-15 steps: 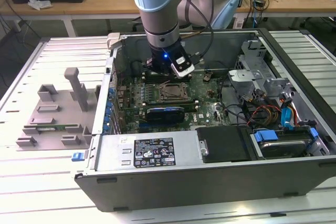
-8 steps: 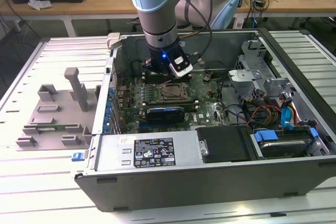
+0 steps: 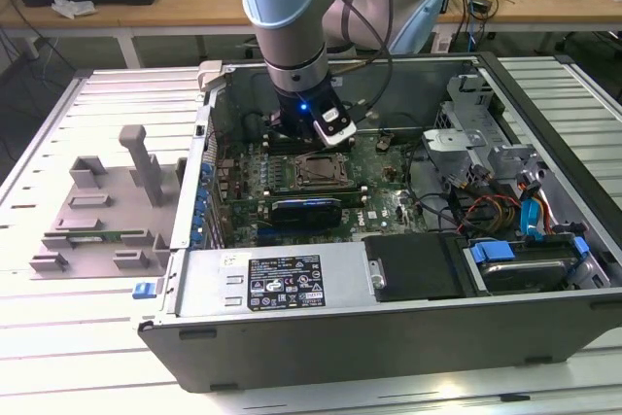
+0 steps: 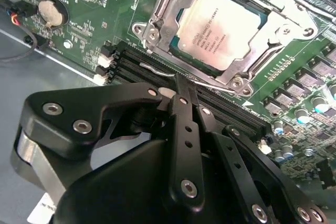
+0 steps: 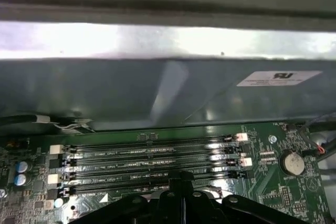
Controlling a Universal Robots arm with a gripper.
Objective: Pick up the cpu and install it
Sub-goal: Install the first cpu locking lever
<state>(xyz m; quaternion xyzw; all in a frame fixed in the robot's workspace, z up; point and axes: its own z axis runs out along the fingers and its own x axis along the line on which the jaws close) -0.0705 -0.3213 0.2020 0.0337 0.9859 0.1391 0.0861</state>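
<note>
The cpu (image 4: 218,24), a silvery square chip, lies flat inside the metal-framed socket (image 4: 157,22) of the green motherboard (image 4: 94,30). In the exterior view the socket (image 3: 317,171) sits mid-board inside the open computer case (image 3: 389,337). My gripper (image 4: 181,85) hangs just beside the socket, over the black memory slots (image 5: 152,153). Its black fingers are pressed together with nothing held, and their tip is at the thin wire lever (image 4: 152,68) along the socket's edge. In the first wrist view the gripper (image 5: 184,178) points down onto the slots.
The case's grey inner wall (image 5: 157,87) rises close behind the slots. A coin battery (image 4: 51,11) sits on the board. Drive bays and coloured cables (image 3: 505,211) crowd the exterior view's right. A grey fixture plate (image 3: 97,211) lies outside the case on the left.
</note>
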